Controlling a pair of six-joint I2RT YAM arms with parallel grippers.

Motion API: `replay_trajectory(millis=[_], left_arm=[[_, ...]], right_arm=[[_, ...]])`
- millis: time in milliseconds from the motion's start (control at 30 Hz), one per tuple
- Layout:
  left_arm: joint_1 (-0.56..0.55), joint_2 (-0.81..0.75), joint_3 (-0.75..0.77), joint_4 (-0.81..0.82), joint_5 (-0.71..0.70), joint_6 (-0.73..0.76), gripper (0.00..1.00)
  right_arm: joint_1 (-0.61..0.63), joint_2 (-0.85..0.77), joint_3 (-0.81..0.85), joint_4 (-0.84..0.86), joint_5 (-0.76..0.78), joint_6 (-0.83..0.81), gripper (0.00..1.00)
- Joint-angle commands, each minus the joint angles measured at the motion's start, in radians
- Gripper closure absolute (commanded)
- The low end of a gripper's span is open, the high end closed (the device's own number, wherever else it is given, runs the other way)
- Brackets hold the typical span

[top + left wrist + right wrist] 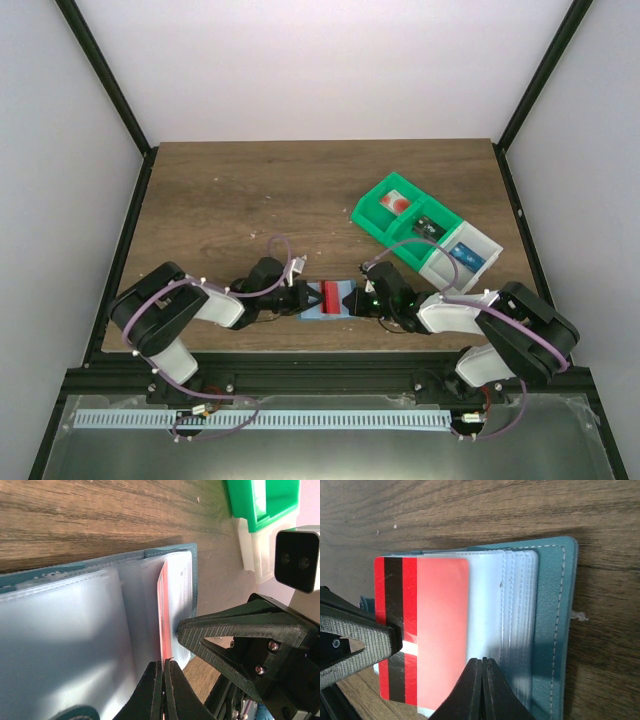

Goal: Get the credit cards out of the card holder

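Top view: the card holder (322, 313) lies open and flat on the table (220, 200), near the front edge between the two arms. A red credit card (331, 295) sits over it. The left gripper (311, 297) meets the card from the left and the right gripper (351, 298) comes in from the right. Well apart, at the far right, a green bin (385, 222) and a white bin (480, 262) stand in one diagonal row. The 1st green compartment holds a pale card w/ a red round mark. The next holds sth dark, too small to name. A white compartment holds sth blue.

Left wrist view: the left gripper is pressed together on the card's near edge, pinching it. The card shows edge-on as a thin red line running straight away from the fingertips, over the clear sleeves (75, 645) twd the holder's teal rim. The right gripper's tip touches a sleeve just beside the card.

Right wrist view: the card's back faces the camera, red w/ a black stripe (395, 630). Its long axis runs top to bottom of the view, parallel to the holder's stitched teal edge at right. The card overlaps the sleeve stack; whether any part is in a pocket can't be told. The left gripper pinches its left long edge abt mid-length. The right gripper's fingers are pressed together, tip down at the card's right edge on the sleeves.
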State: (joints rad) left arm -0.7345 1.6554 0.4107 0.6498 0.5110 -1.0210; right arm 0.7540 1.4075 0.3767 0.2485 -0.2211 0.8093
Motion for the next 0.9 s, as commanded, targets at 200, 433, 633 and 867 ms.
replay_trajectory(millis=[200,433,633,867], left_arm=[[0.022,-0.070,-0.037,-0.032,-0.004,0.017,1.00],[0.032,-0.166,-0.051,-0.155,-0.055,0.031,1.00],[0.045,-0.311,-0.049,-0.293,-0.133,0.040,1.00],[0.071,-0.488,-0.011,-0.462,-0.154,-0.011,1.00]], right_arm=[[-0.001,0.023,-0.027,-0.084,0.037,0.014,0.98],[-0.001,0.011,-0.003,-0.110,0.053,-0.002,0.98],[0.004,-0.023,0.056,-0.149,0.047,-0.042,0.96],[0.056,-0.218,0.124,-0.197,0.133,-0.234,0.88]])
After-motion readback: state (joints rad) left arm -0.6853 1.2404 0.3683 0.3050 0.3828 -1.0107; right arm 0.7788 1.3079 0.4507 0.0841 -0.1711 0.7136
